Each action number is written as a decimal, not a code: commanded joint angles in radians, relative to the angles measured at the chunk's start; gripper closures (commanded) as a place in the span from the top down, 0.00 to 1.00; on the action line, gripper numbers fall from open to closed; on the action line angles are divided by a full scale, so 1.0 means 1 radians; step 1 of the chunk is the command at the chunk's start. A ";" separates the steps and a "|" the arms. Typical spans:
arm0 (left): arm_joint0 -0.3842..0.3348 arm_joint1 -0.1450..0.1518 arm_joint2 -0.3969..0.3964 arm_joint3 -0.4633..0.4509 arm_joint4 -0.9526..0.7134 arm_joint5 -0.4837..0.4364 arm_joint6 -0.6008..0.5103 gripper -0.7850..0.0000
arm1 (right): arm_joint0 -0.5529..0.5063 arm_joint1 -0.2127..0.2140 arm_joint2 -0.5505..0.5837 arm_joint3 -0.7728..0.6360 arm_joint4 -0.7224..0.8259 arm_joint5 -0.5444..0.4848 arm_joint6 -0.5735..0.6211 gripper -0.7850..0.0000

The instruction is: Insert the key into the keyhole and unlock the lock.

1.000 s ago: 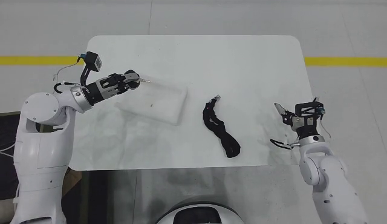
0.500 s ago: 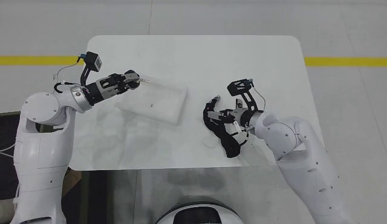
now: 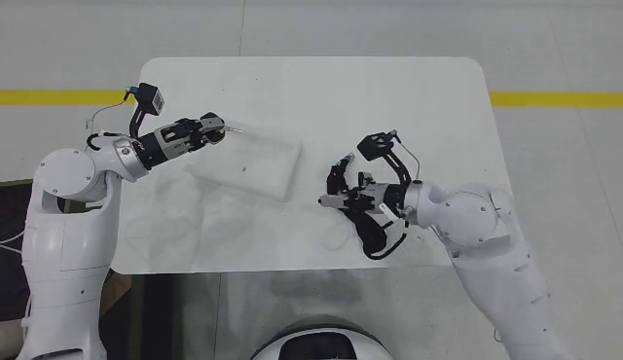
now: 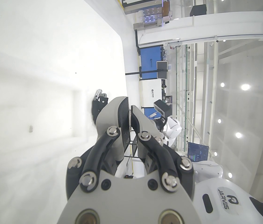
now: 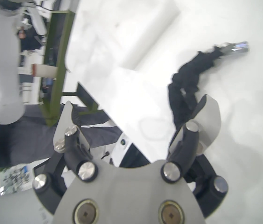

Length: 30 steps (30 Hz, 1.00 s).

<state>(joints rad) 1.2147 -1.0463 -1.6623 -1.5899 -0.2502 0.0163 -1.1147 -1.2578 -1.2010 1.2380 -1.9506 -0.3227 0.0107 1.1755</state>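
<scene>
The left end effector (image 3: pixel 214 126) is clamped flat on the key (image 4: pixel 130 120), a thin metal sliver pinched between its pads, and sits above the corner of the white block (image 3: pixel 248 162) nearest the worktop's (image 3: pixel 389 97) left edge. The right end effector (image 5: pixel 136 103) has its jaws wide apart and hovers over the lower stretch of the lock (image 5: pixel 187 80), gripping nothing. The lock lies right of the worktop's centre, towards the near edge and apart from the block, with its metal end (image 5: pixel 236 47) pointing to the far edge. Its black body looks soft and bent, so it is judged light and limp and likely to sag or twist if lifted by its middle. The soundest hold would be close behind the metal end, where the keyhole is presumed to sit; the keyhole itself cannot be made out. The key is judged stiff, small and smooth, and liable to pivot between the pads under sideways load. Count: one key, one lock, one white block, two end effectors.
</scene>
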 commanded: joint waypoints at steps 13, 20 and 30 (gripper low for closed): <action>0.000 0.000 0.000 0.000 0.000 0.000 0.000 0.00 | 0.377 -0.081 -0.267 0.518 0.279 0.051 0.090 1.00; 0.000 0.000 0.000 0.000 0.000 0.000 0.000 0.00 | 0.416 -0.104 -0.286 0.606 0.154 0.144 -0.005 1.00; 0.000 0.000 0.000 0.000 0.000 0.000 0.000 0.00 | 0.367 -0.092 -0.229 0.542 -0.106 0.283 -0.062 1.00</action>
<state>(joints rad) 1.2147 -1.0463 -1.6623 -1.5899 -0.2502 0.0163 -1.1147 -0.8842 -1.2941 1.0006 -1.3974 -0.4090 0.2851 1.1124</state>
